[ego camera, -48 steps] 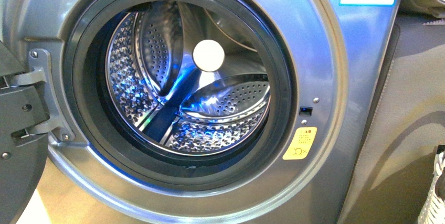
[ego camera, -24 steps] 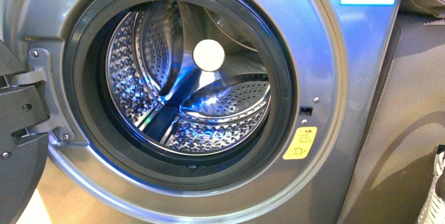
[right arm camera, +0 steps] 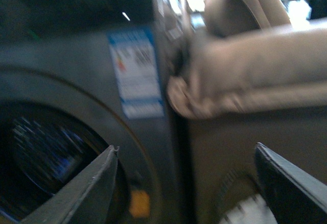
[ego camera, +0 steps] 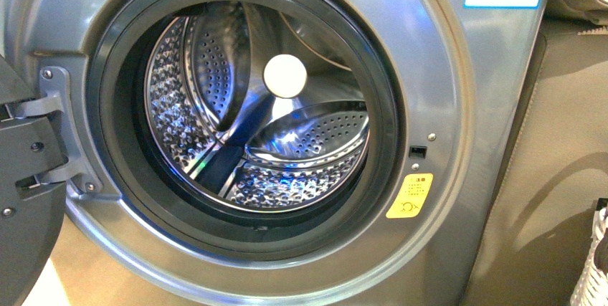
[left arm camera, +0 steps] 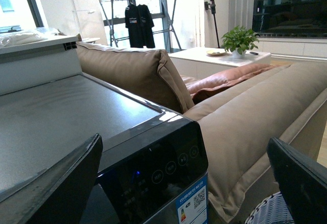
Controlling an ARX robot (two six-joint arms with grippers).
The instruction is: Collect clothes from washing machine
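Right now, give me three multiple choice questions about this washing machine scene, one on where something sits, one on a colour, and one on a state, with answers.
1. Where is the yellow sticker on the washing machine?
A. lower right of the porthole
B. on the door
C. above the porthole

2. What colour is the round disc at the back of the drum?
A. red
B. white
C. green

3. What is the state of the door?
A. shut
B. swung open to the left
C. removed

Answers:
1 A: in the front view the sticker sits on the grey front panel, below and right of the rubber rim.
2 B: the disc shows plain white against the shiny perforated steel.
3 B: the dark door hangs on its hinge at the left, and the drum is fully exposed.
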